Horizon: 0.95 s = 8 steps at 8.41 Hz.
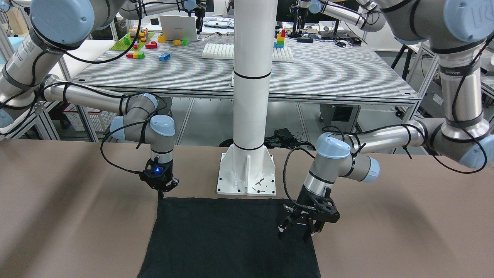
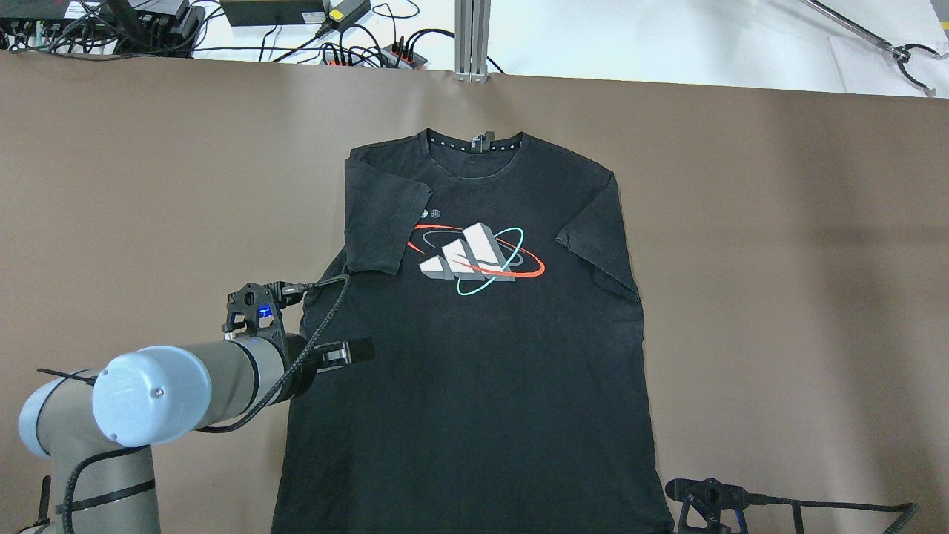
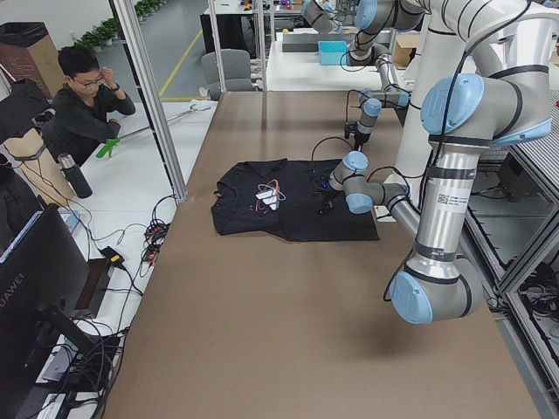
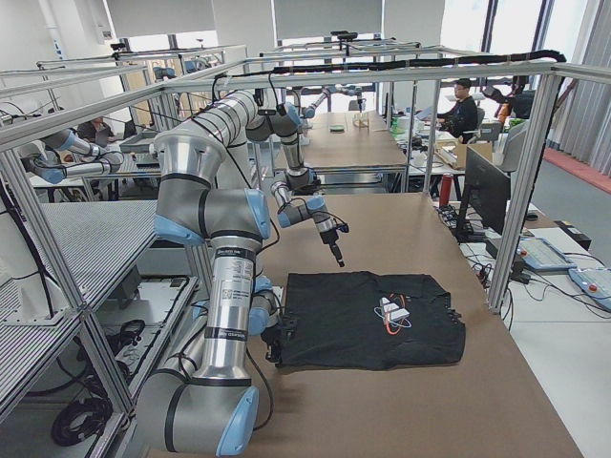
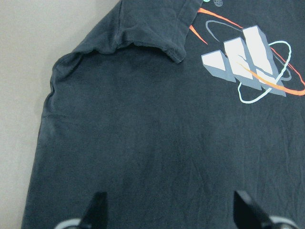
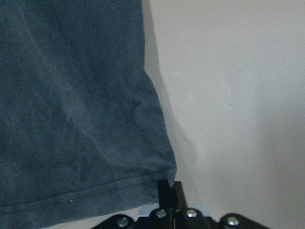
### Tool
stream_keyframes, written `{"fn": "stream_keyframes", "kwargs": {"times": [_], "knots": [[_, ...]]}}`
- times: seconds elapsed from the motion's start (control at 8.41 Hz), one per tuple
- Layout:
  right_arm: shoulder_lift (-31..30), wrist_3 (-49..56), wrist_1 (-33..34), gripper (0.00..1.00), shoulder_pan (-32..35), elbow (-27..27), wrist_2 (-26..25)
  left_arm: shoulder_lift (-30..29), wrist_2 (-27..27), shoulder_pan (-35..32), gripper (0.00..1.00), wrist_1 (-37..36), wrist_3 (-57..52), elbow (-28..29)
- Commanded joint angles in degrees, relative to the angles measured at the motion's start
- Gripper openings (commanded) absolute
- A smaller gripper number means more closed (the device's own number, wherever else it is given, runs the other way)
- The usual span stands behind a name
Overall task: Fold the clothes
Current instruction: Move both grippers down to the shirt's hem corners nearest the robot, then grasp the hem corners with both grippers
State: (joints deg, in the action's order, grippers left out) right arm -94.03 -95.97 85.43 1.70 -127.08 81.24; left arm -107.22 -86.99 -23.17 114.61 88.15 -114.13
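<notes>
**Left gripper** (image 5: 169, 205): released, fingers spread wide. It hangs over the body of the black T-shirt (image 2: 474, 371), just inside the shirt's side edge. Whether the tips touch the fabric cannot be told. Ahead of it a sleeve (image 2: 385, 215) lies folded inward across the chest. The printed logo (image 2: 478, 259) sits beyond that, towards the gripper's inner side. The side edge puckers slightly where the sleeve folds over. Outward of this gripper, the brown bench (image 2: 778, 297) runs wide.

**Right gripper** (image 6: 167, 190): fingers pressed together, tips at the hem corner of the T-shirt. Whether fabric is pinched between them cannot be told. The hem runs straight away from the gripper towards the other arm, and the side edge runs forward from the corner with a mild ripple. Bare bench lies on the gripper's outer side.

**T-shirt:** spread flat, print upward, and the collar (image 2: 474, 141) is at the end far from both grippers. The hem lies just beside the base plate (image 1: 247, 173) of the white post (image 1: 251, 96), which stands between the two arms.
</notes>
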Motion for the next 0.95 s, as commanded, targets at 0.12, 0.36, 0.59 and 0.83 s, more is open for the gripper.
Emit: {"fn": "stream_keyframes", "kwargs": {"times": [0.12, 0.36, 0.59, 0.83], "knots": [[0.08, -1.76, 0.00, 0.00, -0.99, -1.68, 1.37, 4.46, 6.46, 10.03, 0.91, 0.00, 9.63, -4.16], [0.08, -1.77, 0.00, 0.00, -0.99, -1.68, 1.46, 12.43, 17.59, 21.97, 0.80, 0.08, 15.62, -6.62], [-0.01, -1.94, 0.00, 0.00, -0.99, -1.59, 1.46, 17.38, 19.22, 25.97, 0.71, 0.52, 18.62, -6.72], [-0.10, -1.94, 0.00, 0.00, -0.99, -1.59, 1.37, 17.22, 19.66, 28.34, 0.68, 0.52, 20.48, -6.63]]}}
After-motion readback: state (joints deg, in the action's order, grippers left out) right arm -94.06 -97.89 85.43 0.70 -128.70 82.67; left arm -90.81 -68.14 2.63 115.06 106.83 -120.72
